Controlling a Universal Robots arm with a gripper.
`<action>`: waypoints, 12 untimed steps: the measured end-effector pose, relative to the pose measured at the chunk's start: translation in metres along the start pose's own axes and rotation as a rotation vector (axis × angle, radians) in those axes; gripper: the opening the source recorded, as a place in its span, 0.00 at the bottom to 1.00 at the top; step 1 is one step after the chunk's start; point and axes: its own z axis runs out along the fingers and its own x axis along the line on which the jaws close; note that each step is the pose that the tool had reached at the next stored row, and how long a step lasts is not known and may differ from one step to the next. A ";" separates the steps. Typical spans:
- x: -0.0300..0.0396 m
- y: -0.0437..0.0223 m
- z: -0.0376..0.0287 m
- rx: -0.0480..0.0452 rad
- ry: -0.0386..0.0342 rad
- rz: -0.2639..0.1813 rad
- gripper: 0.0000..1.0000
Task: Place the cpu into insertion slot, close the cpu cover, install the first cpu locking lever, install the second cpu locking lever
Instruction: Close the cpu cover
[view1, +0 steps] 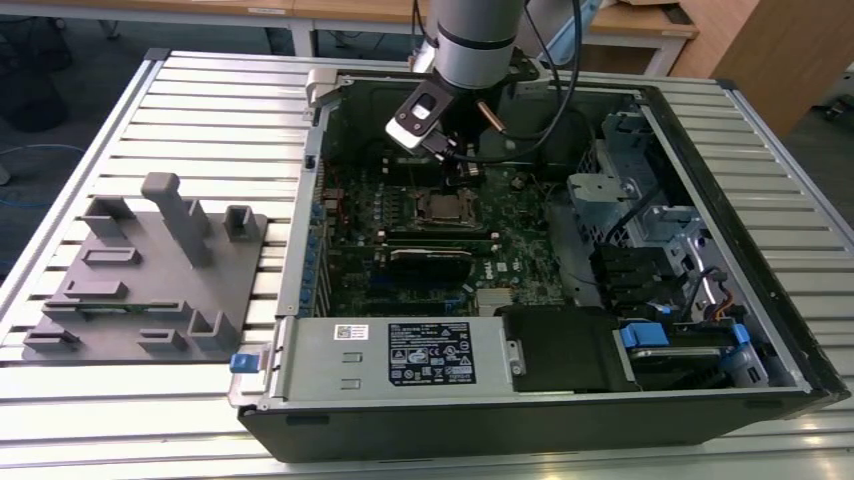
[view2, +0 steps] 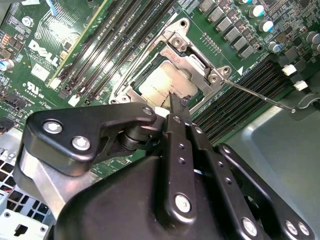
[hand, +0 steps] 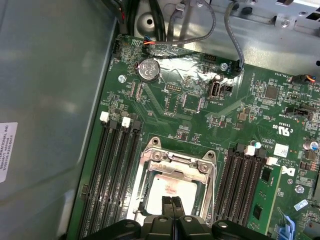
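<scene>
Second wrist view: closed fingers over the seated cpu

Pressed together and holding nothing, the fingers (view2: 177, 115) hang just above the insertion slot (hand: 150, 148), likely to push rather than grasp. Inside that slot lies the cpu (hand: 167, 186), with the cpu cover (hand: 177, 162) folded down around it. One thin locking lever (view2: 255, 95) juts out from the slot, seemingly unlatched.

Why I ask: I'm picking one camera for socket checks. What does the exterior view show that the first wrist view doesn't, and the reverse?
Exterior view: the open computer case on the slatted table, the grey fixture plate at that view's left, and the arm. First wrist view: the coin cell, the memory slots, and the shut fingers just above the cpu. Both: the cpu lying under the cpu cover.
</scene>
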 end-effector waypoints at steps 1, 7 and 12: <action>0.0000 0.0000 0.0000 0.0000 0.0000 0.000 0.10; 0.0000 0.0000 0.0000 0.0000 0.0001 0.000 0.10; 0.0000 0.0000 0.0000 0.0002 0.0000 -0.014 0.10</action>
